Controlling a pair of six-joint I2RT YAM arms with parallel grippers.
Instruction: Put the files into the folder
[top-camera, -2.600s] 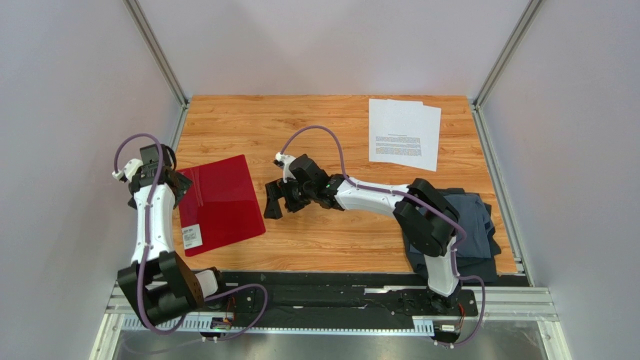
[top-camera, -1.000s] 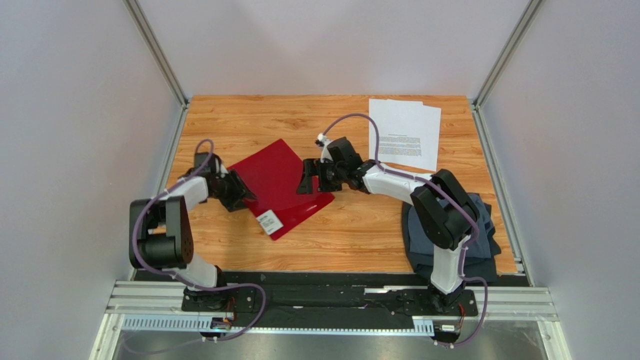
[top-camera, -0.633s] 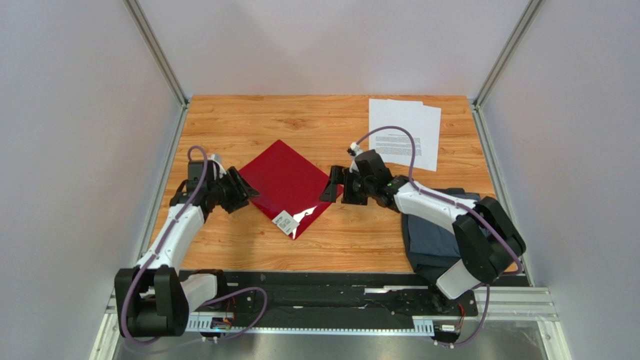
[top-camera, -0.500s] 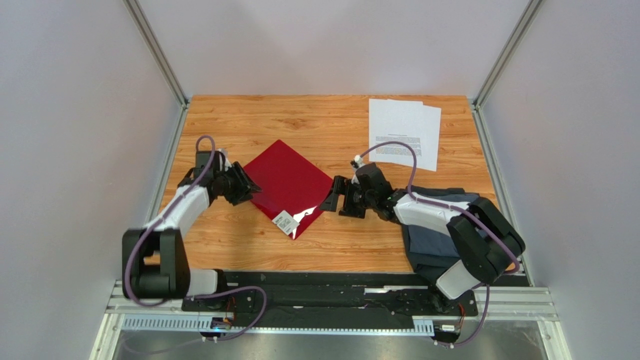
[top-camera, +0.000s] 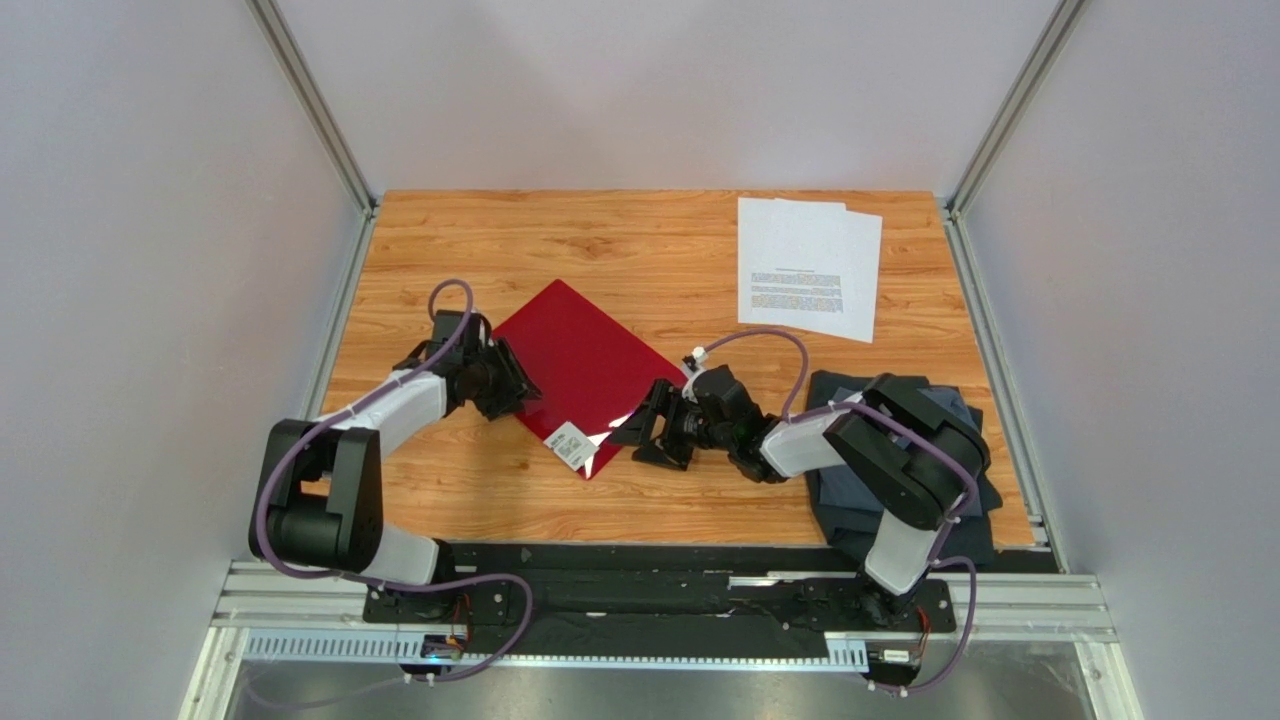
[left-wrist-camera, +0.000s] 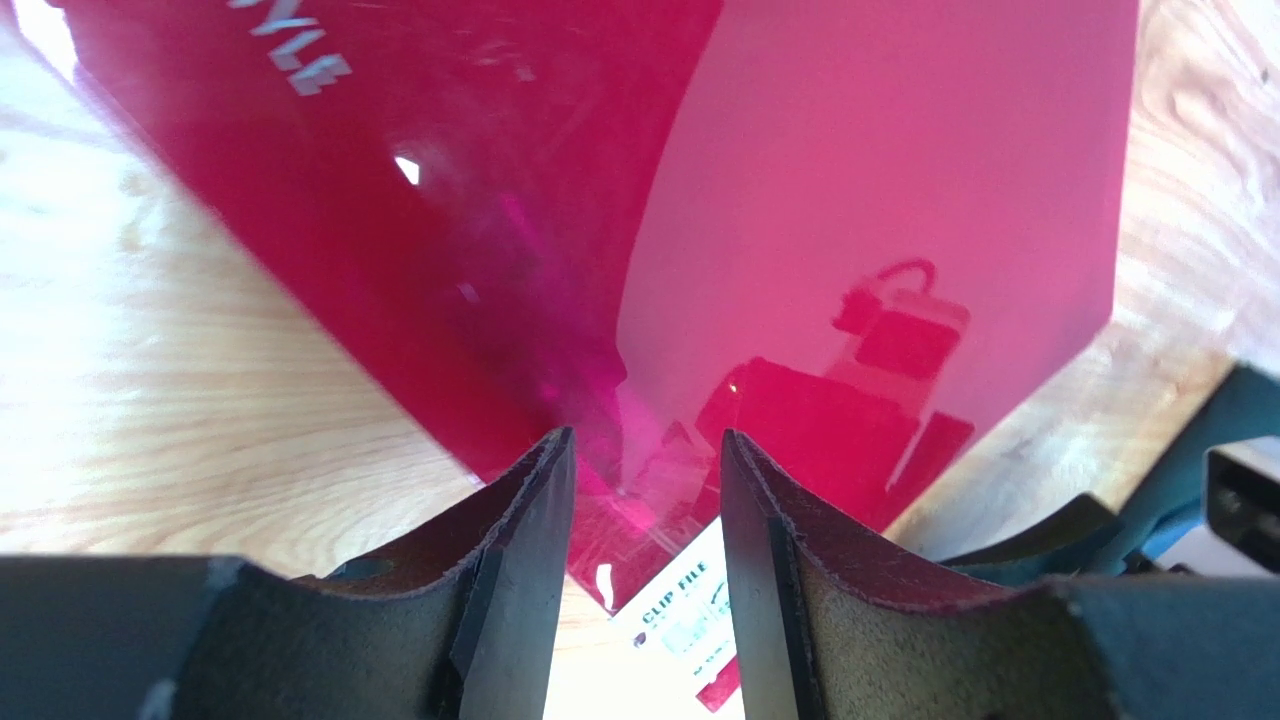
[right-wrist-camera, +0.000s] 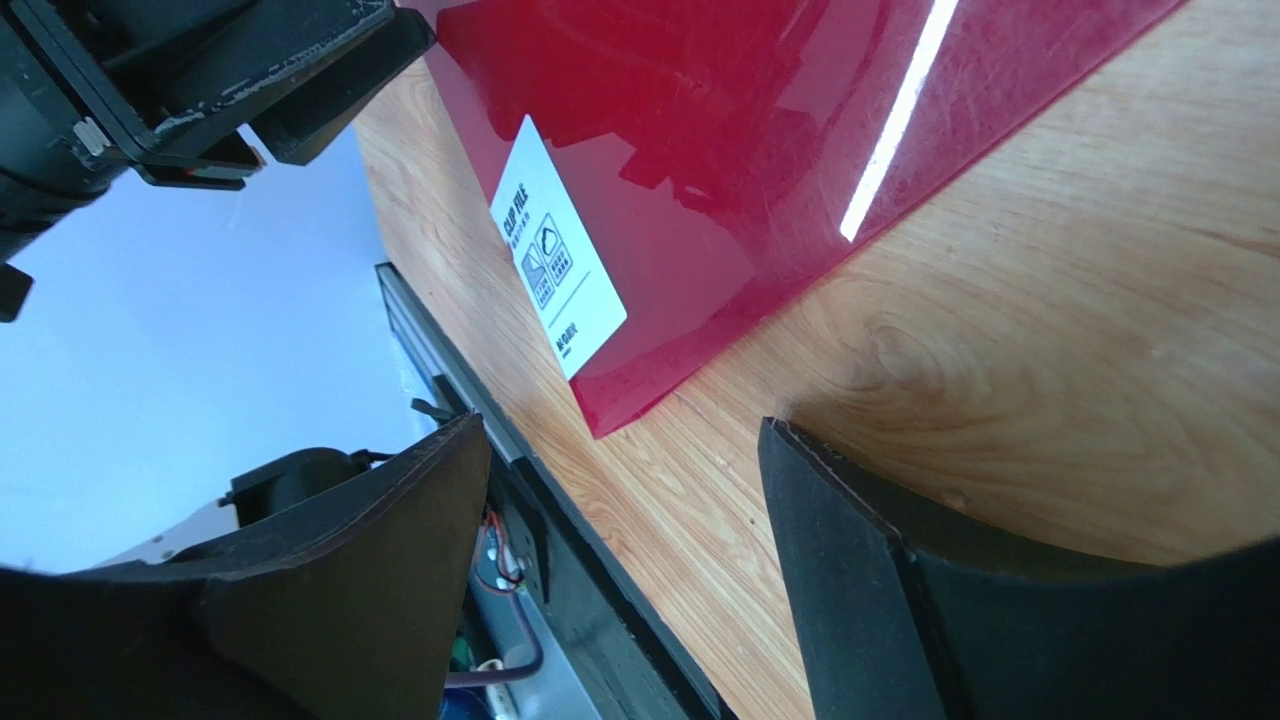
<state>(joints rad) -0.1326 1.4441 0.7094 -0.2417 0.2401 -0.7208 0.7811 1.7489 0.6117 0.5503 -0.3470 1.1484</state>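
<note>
Both left fingers (left-wrist-camera: 504, 593) and right fingers (right-wrist-camera: 879, 600) stand apart at opposite sides of the folder (top-camera: 586, 360).

The left arm is held low and stretched forward, the left gripper (top-camera: 507, 384) tilted steeply downward, its fingers (left-wrist-camera: 526, 510) parted by a narrow gap. The right arm is folded inward, the right gripper (top-camera: 639, 432) pointed at its partner, fingers (right-wrist-camera: 857, 525) spread wide.
</note>
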